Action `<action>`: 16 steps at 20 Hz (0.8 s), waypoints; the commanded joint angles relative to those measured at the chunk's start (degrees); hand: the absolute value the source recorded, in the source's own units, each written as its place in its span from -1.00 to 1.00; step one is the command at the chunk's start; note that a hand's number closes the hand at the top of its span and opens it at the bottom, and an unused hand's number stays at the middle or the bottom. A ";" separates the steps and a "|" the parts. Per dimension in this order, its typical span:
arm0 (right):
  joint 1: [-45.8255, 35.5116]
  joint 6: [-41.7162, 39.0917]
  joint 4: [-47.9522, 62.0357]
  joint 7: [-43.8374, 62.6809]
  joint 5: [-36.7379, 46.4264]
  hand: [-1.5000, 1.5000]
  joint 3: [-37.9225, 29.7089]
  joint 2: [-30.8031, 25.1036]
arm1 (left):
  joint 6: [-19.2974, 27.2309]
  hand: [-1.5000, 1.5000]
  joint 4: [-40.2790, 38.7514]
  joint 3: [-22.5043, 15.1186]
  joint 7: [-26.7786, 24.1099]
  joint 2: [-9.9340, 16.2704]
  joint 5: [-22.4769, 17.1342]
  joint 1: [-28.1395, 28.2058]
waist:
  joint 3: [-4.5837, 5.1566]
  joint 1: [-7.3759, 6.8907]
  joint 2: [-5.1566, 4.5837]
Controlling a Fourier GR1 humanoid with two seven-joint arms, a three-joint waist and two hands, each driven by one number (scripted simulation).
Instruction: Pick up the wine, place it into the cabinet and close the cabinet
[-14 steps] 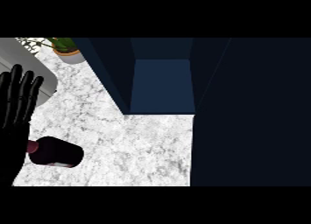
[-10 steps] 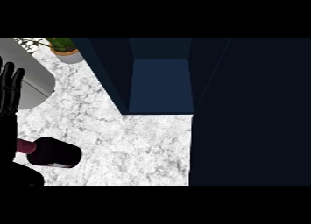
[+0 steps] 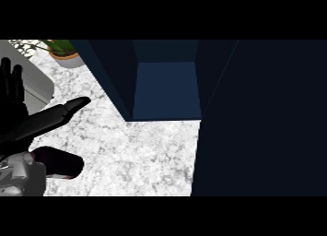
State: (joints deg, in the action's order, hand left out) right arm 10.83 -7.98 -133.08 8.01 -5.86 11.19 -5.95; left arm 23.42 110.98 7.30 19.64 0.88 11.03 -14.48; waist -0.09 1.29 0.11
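Wine (image 3: pixel 57 162) lies on the counter below the open left hand (image 3: pixel 16 115).

The cabinet (image 3: pixel 167 87) stands open, its blue inside unblocked from the counter (image 3: pixel 138 152), whose marble in front lies bare. The wine (image 3: pixel 57 162) lies at the counter's left, the left hand (image 3: pixel 16 110) above it. A plant (image 3: pixel 62 50) occupies the far-left corner.

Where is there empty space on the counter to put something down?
The widest bare marble lies between the wine bottle and the dark cabinet door, just in front of the open cabinet. A thinner strip runs up toward the potted plant. The view's left side is crowded: a black hand reaches over the bottle there.
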 commanded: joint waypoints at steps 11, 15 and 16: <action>6.81 1.85 -17.82 12.86 0.59 -1.00 7.74 -0.84 | 18.74 -1.00 -1.17 -16.62 26.74 -0.88 22.47 -15.92 | 0.04 -0.69 0.17; 8.05 3.91 -21.24 15.26 3.95 -1.00 12.30 -0.15 | 19.47 -1.00 1.00 -19.01 29.84 -0.88 24.77 -14.59 | 0.07 -0.71 0.30; 5.23 4.50 -19.49 15.92 3.20 -1.00 9.96 -0.27 | 20.62 -1.00 1.14 -20.60 32.55 -0.88 25.76 -15.60 | 0.07 -0.88 0.21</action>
State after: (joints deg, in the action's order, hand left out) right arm 14.92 -5.14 -143.26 18.94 -4.16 20.32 -5.88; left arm 40.86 110.17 -9.52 44.99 0.03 32.37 -28.77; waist -0.02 0.59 0.27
